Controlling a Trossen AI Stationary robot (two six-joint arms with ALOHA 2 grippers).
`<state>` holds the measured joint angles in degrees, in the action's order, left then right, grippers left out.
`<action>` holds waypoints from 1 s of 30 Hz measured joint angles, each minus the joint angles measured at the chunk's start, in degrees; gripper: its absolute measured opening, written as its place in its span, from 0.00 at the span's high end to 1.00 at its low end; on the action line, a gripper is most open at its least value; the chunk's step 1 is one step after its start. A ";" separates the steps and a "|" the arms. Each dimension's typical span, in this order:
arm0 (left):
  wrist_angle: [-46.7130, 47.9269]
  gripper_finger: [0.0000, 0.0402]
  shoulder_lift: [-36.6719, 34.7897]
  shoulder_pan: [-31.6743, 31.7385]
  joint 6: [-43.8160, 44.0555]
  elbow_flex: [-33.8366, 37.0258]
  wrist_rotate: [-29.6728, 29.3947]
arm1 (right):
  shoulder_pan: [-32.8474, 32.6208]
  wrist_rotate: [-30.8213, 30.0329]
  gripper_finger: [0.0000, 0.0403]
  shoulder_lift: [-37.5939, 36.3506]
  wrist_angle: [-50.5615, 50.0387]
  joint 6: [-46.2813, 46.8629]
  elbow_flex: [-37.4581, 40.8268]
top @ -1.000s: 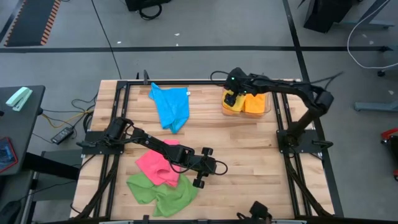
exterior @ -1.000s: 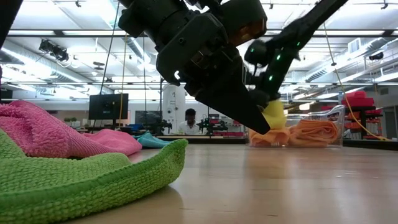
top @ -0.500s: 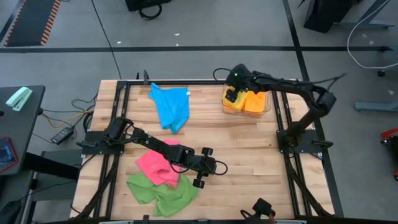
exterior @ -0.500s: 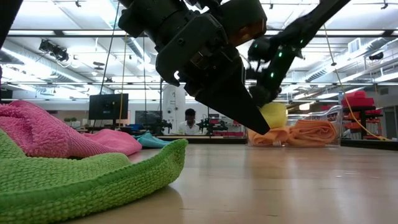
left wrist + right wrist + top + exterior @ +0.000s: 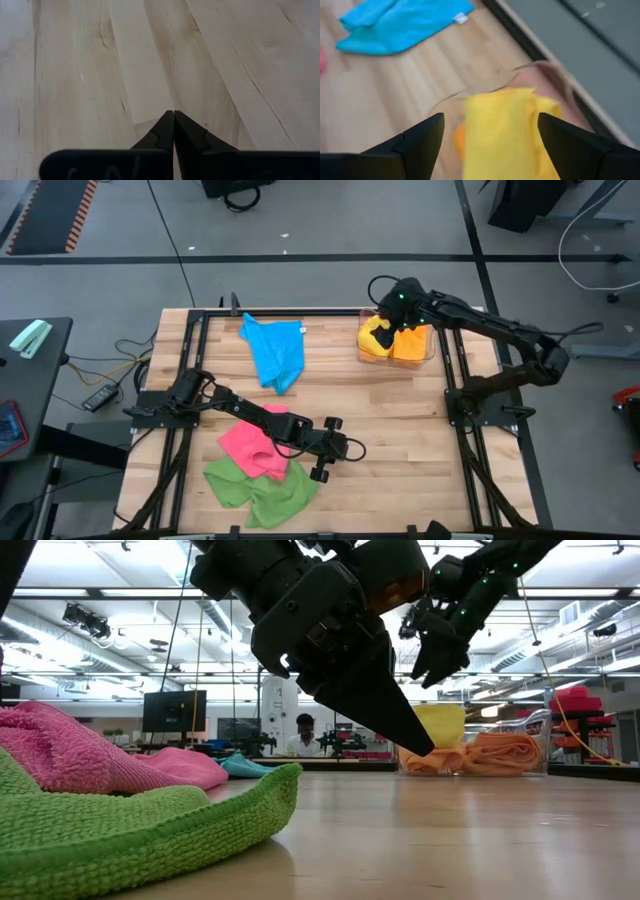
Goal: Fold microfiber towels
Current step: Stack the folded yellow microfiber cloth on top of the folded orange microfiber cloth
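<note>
Several microfiber towels show. A blue towel (image 5: 275,350) lies spread at the far left of the table, with a pink towel (image 5: 250,445) and a green towel (image 5: 260,490) crumpled at the near left. A yellow towel (image 5: 500,130) and an orange towel (image 5: 412,345) lie in a clear bin (image 5: 430,355) at the far right. My right gripper (image 5: 490,120) hangs open above the yellow towel, clear of it (image 5: 442,725). My left gripper (image 5: 173,112) is shut, empty, over bare wood right of the pink towel.
A dark metal frame (image 5: 455,380) runs along the table's edges. Bare wood stretches across the table's middle and near right (image 5: 400,460). In the low view the room beyond the table shows monitors and a seated person (image 5: 305,735).
My right gripper has risen from the yellow towel in the bin and tipped a little, its fingers open throughout. The yellow towel stays in the bin.
</note>
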<state>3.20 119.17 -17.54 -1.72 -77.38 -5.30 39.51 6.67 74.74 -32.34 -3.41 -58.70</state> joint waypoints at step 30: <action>0.00 0.94 0.00 0.01 0.09 0.00 0.01 | 6.25 -2.82 0.23 8.59 -0.24 1.89 -0.90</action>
<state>3.20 119.17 -17.53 -1.63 -77.38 -5.29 45.76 3.86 83.34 -32.58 -1.52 -59.60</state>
